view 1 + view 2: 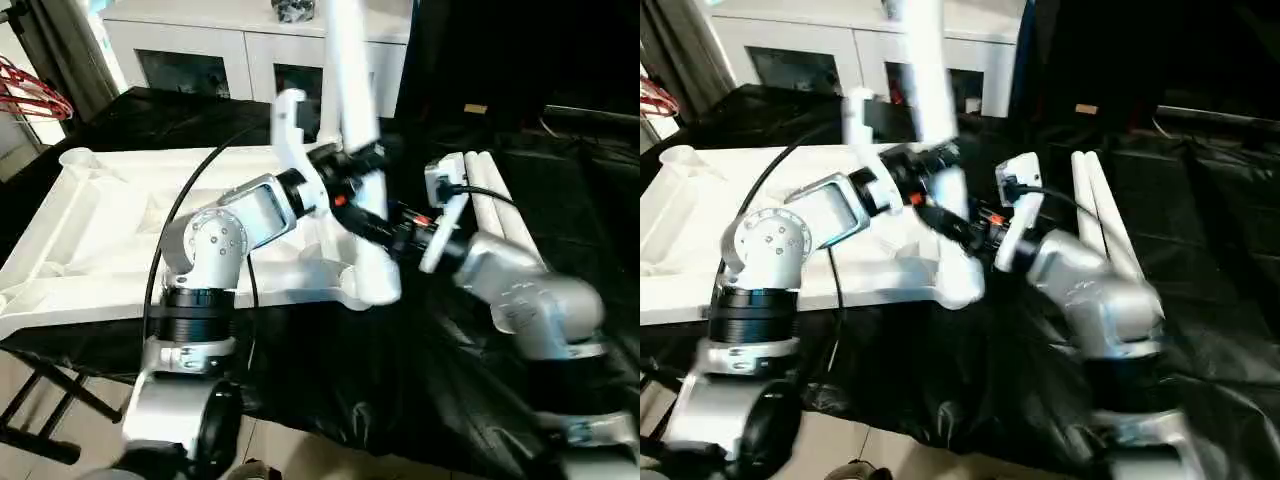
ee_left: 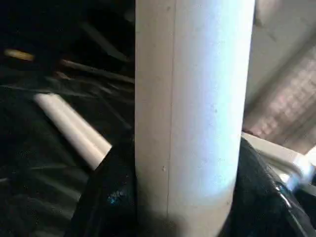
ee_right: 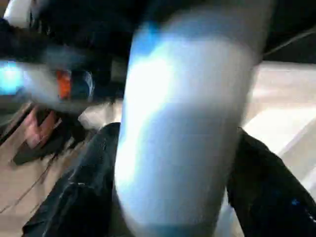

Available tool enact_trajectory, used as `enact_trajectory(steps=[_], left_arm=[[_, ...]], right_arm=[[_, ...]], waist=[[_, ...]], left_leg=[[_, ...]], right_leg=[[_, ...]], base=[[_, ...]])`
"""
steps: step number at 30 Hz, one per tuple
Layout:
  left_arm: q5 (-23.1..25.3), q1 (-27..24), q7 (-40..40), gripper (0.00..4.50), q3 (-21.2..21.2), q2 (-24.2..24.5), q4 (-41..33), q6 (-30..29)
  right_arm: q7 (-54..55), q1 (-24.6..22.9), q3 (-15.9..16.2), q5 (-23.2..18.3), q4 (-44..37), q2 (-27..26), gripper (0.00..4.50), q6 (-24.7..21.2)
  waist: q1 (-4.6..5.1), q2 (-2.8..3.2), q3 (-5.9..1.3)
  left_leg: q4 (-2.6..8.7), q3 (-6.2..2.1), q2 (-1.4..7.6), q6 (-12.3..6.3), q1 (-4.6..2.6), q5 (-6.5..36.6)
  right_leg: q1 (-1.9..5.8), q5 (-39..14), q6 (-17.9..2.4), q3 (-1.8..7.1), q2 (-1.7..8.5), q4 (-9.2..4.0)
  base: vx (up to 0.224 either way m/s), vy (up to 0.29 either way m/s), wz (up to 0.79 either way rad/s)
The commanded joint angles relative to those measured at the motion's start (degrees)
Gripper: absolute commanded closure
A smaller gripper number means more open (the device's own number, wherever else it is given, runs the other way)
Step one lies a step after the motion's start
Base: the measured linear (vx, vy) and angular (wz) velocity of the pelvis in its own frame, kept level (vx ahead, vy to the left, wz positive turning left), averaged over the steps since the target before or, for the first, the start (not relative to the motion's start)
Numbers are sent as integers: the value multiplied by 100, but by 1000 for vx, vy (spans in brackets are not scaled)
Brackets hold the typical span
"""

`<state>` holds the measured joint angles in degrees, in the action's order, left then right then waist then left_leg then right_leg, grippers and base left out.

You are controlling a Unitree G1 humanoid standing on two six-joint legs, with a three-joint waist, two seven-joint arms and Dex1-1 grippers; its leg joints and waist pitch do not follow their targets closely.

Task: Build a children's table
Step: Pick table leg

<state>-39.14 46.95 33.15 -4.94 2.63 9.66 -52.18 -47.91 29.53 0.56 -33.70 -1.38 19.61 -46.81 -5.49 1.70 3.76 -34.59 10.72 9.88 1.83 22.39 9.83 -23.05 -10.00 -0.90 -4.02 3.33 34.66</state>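
The white tabletop lies underside up on the black-covered work table, its ribs and corner sockets showing. One white leg stands nearly upright, its lower end at the tabletop's near right corner. My left gripper is shut on this leg at mid height. Just below it, my right gripper is shut on the same leg. In the left wrist view the leg sits between black fingers. The right wrist view shows the leg the same way, between fingers. Spare legs lie side by side at the right.
The work table's black cover hangs over the front edge, with floor below at the left. A white cabinet stands behind the table. A red wire object is at the far left.
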Motion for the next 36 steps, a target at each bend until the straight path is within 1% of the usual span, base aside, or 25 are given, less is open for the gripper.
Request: enact_trajectory(steps=[1, 4, 5, 8, 9, 11, 12, 16, 21, 24, 27, 28, 33, 34, 36], left_arm=[[-172, 213, 521, 264, 134, 154, -252, 5], [-229, 224, 960, 264, 263, 245, -296, 95], [-271, 218, 1200, 264, 344, 306, -316, 134], [-291, 197, 1401, 264, 419, 351, -333, 176], [-302, 170, 1564, 264, 497, 387, -361, 189], [-350, 138, 1733, 264, 548, 420, -397, 157], [-356, 127, 1776, 264, 566, 436, -410, 148], [-299, 118, 1826, 264, 616, 478, -348, 103], [-243, 130, 1945, 264, 630, 504, -199, 222], [-250, 139, 1972, 264, 605, 520, -176, 226], [-261, 143, 1988, 264, 594, 542, -159, 233], [-260, 142, 1995, 264, 594, 545, -158, 234], [-273, 137, 2007, 264, 595, 543, -173, 216], [-274, 136, 2005, 264, 596, 538, -176, 215], [-272, 136, 2003, 264, 595, 523, -175, 215]], right_arm=[[-273, 28, 82, -72, -99, 295, 146, -311], [-490, 45, 174, -187, -188, 472, 146, -500], [-655, 47, 220, -292, -254, 565, 146, -607], [-808, 37, 264, -388, -321, 650, 146, -671], [-939, 23, 309, -437, -364, 730, 146, -691], [-1096, 7, 359, -482, -417, 821, 146, -691], [-1131, 4, 375, -487, -432, 846, 146, -689], [-1261, 18, 442, -446, -462, 958, 146, -632], [-1324, 53, 482, -378, -436, 1065, 146, -541], [-1347, 63, 470, -393, -427, 1090, 146, -533], [-1354, 68, 457, -407, -416, 1099, 146, -525], [-1351, 68, 454, -411, -411, 1097, 146, -524], [-1322, 47, 437, -440, -390, 1077, 146, -536], [-1317, 42, 432, -447, -385, 1067, 173, -538], [-1316, 33, 419, -461, -377, 1045, 180, -550]], waist=[[-24, -91, -454], [-20, -101, -449], [-19, -98, -449], [-15, -99, -447], [-12, -109, -447], [-12, -98, -446], [-11, -101, -447], [-6, -108, -446], [-12, -108, -455], [-14, -108, -457], [-15, -100, -462], [-15, -89, -462], [-17, -97, -461], [-18, -98, -463], [-20, -98, -463]], left_leg=[[338, -144, 290, -303, -105, 671], [331, -142, 286, -297, -91, 659], [331, -144, 288, -298, -95, 664], [324, -136, 289, -277, -107, 709], [321, -133, 288, -274, -113, 725], [323, -138, 301, -261, -116, 735], [321, -135, 300, -260, -114, 729], [315, -134, 292, -254, -108, 717], [304, -134, 285, -266, -100, 676], [301, -135, 285, -274, -102, 673], [299, -137, 288, -275, -104, 666], [299, -139, 290, -274, -109, 678], [297, -138, 286, -275, -105, 687], [293, -137, 285, -274, -103, 675], [293, -137, 287, -277, -108, 683]], right_leg=[[330, -1470, -861, 290, 494, -455], [337, -1551, -876, 286, 499, -460], [336, -1577, -887, 285, 500, -460], [320, -1651, -911, 285, 495, -467], [324, -1710, -902, 284, 493, -469], [320, -1737, -894, 285, 493, -471], [322, -1715, -900, 287, 490, -468], [319, -1719, -906, 286, 486, -465], [331, -1660, -920, 283, 484, -458], [329, -1670, -924, 282, 484, -457], [329, -1628, -939, 279, 480, -450], [325, -1627, -951, 276, 481, -450], [332, -1636, -962, 278, 482, -450], [334, -1639, -957, 278, 481, -448], [329, -1660, -950, 277, 480, -452]], base=[[0, 0, 0], [0, 0, 0], [0, 0, 0], [0, 0, 0], [0, 0, 0], [0, 0, 0], [0, 0, 0], [0, 0, 0], [0, 0, 0], [0, 0, 0], [0, 0, 0], [0, 0, 0], [0, 0, 0], [0, 0, 0], [0, 0, 0]])
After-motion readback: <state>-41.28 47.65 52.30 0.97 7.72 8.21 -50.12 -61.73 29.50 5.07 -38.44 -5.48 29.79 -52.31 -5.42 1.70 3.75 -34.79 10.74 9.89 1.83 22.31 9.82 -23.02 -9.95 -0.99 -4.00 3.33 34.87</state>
